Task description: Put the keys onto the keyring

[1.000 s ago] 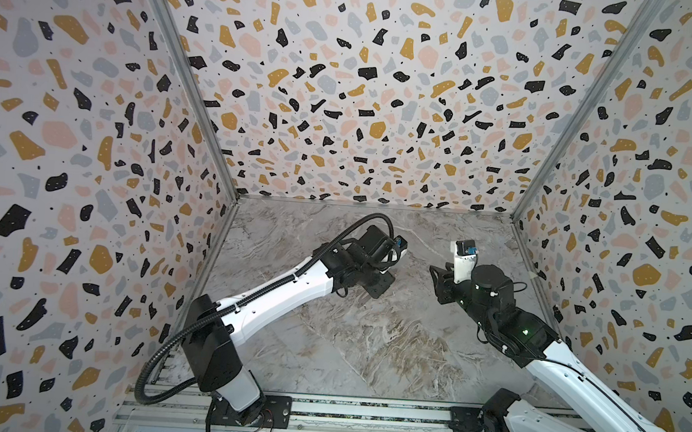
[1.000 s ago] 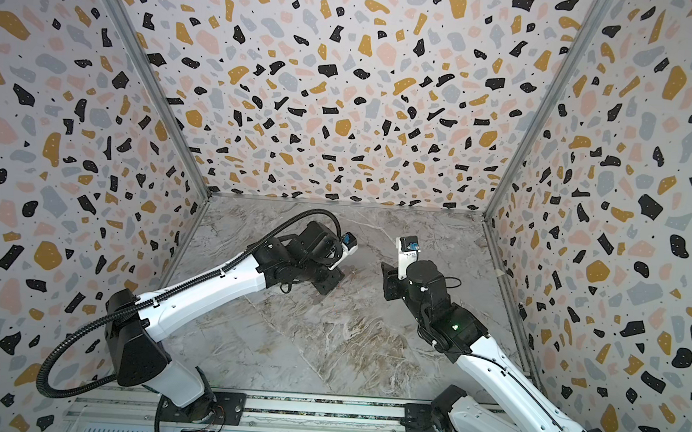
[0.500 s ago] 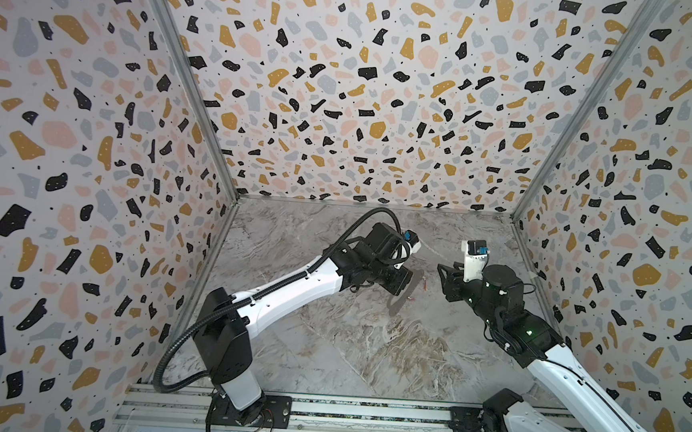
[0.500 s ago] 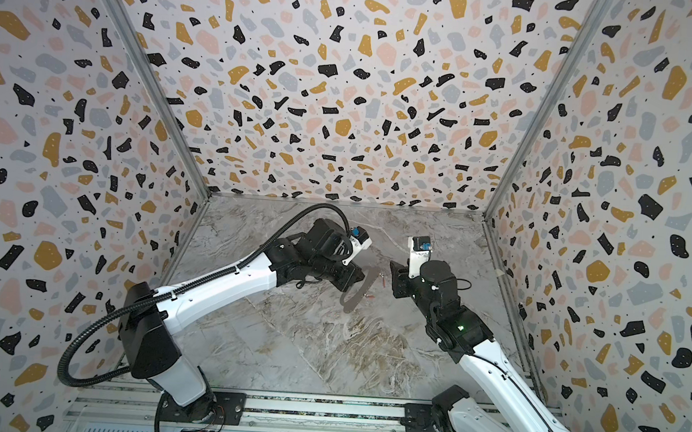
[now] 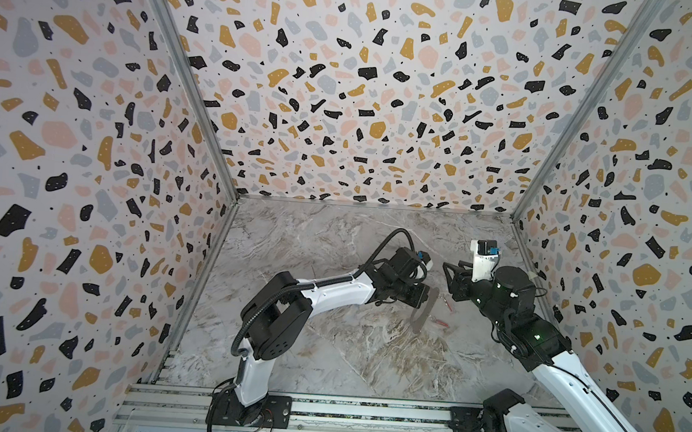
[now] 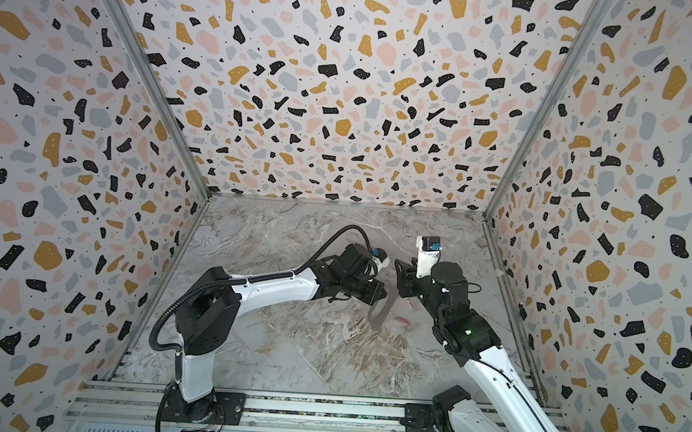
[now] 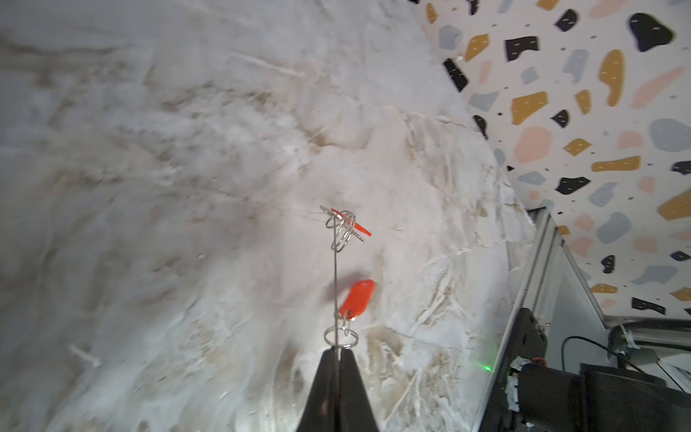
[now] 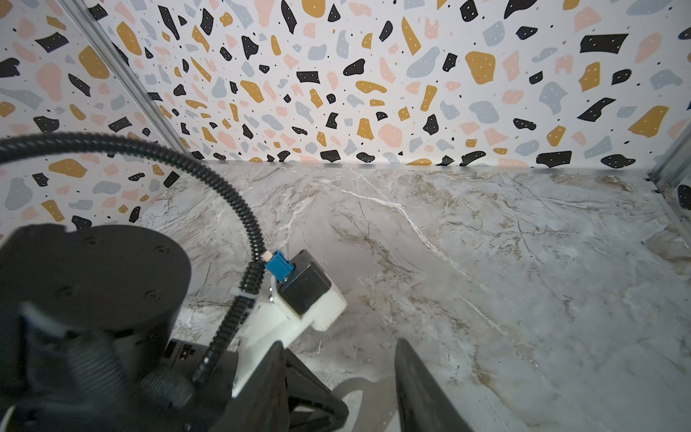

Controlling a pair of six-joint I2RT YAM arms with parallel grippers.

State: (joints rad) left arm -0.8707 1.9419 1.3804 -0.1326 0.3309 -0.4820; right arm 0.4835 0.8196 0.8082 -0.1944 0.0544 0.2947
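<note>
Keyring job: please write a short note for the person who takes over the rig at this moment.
Left end effector: shut on one end of the keyring; the other end slants down toward the table.
Right end effector: open, empty, close beside the left one.
First key and second key: red tags visible.
Done: keyring is gripped.
Unclear: the left wrist view shows the keyring edge-on across the keys' small rings, so threading cannot be confirmed.
Left: make sure both keys are on the keyring, then set it down and let go.
</note>
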